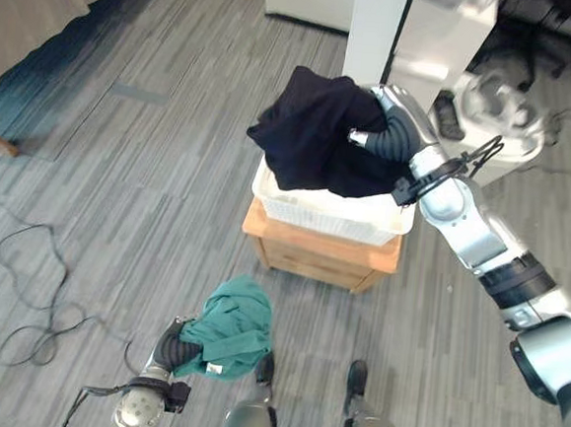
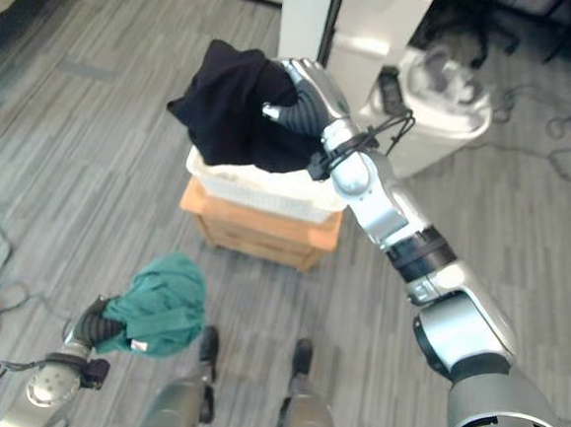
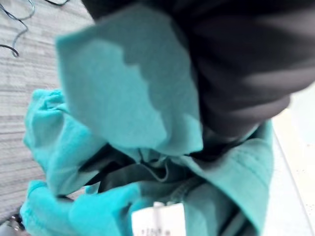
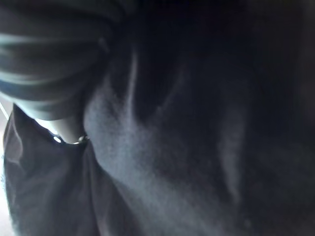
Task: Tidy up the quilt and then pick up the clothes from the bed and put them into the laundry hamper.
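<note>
The right hand (image 1: 382, 137) is reaching out over the white laundry hamper (image 1: 325, 215), and it's buried in a bunched-up black garment (image 1: 312, 127). The cloth is draped around the dark ribbed cover, and the fingers are curled round the cloth. The black garment is being held in the air over the hamper, bunched above the rim and reaching a bit past the far-left edge. In the right wrist view it's basically dark fabric (image 4: 187, 147) folded right up against the camera.

The hamper is resting on top of a small wooden cabinet (image 1: 317, 256) that's standing on the grey striped floor (image 1: 118, 210).

Down low, near the robot's own side, the left hand (image 1: 178, 344) is holding a crumpled green garment (image 1: 232, 328), well apart from the hamper. The cloth is wrapped over the hand, so the fingers can't be made out. The left wrist view is showing the green folds (image 3: 123, 113) up close with a small white label (image 3: 157, 221) poking out.

Past the hamper, a white cupboard (image 1: 379, 28) is standing upright, and a white round appliance (image 1: 496, 116) is sitting on the floor to the right of it.
</note>
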